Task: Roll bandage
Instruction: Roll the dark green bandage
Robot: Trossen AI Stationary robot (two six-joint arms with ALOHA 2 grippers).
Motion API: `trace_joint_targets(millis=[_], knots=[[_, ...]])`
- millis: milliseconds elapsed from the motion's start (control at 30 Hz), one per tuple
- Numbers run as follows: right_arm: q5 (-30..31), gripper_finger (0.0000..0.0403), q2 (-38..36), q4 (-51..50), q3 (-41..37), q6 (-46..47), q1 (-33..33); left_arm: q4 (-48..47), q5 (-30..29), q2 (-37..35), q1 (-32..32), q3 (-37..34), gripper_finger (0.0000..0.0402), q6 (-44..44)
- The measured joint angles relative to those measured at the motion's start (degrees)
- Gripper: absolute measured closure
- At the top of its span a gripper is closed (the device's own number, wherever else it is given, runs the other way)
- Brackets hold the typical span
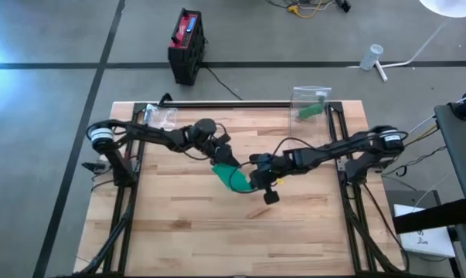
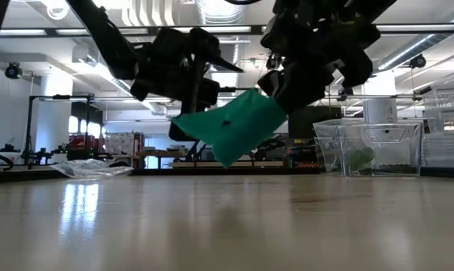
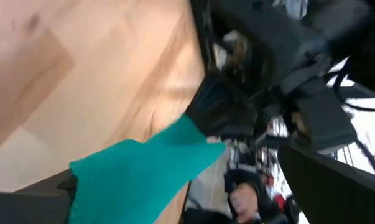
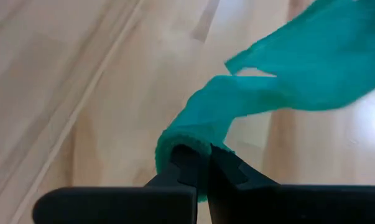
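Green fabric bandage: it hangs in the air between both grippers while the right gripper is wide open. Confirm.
Wrong on one point: the right gripper is shut on the green fabric bandage, as the right wrist view shows. It does hang above the table between both grippers.

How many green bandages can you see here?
2: one bandage held above mid-table by the right gripper; another bandage inside the clear container at the table's far edge. Others may be hidden.

Bandage (image 1: 231, 177): solid teal-green, no pattern. Left tool (image 1: 221, 154) and right tool (image 1: 257, 179): black, as are both arms. Bench (image 1: 178, 224): pale wood in lengthwise planks with faint grain streaks. Clear container (image 1: 311, 103) at the far edge holds something green. Box (image 1: 186, 45) on the grey floor: black with red trim.
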Motion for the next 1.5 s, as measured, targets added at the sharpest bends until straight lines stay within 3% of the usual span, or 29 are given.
trace_joint_targets(millis=[233,400,767,967,1133,1267,1500], knots=[[-3.03,0.04,1.32,0.03,1.37,-0.23,0.21,-0.45,5.11,4.41,-0.02,-0.01,0.0016,2.7],[-3.54,0.04,0.92,-1.31,2.86,-0.97,0.23,-0.41,4.62,5.88,0.24,-0.03,0.0026,11.7],[-14.66,0.04,0.38,-1.58,5.83,-0.17,0.27,-9.68,3.44,3.16,3.88,-0.14,0.0036,32.93],[-18.02,0.04,-1.19,-1.4,8.58,-0.21,0.27,-18.4,1.79,-5.43,7.25,-0.53,0.0046,42.58],[-17.68,0.04,-3.91,4.13,8.97,-0.11,0.01,-16.38,-4.34,-17.78,5.61,-5.34,0.0055,45.08],[-17.06,0.04,-5.43,11.88,8.5,1.75,-1.08,-9.56,-11.55,-29.61,2.66,-13.34,0.0061,45.54],[-8.32,0.04,-5.5,22.69,8.48,2.33,-1.78,10.03,-20.68,-44.59,-4.61,-26.86,0.006,45.67]])
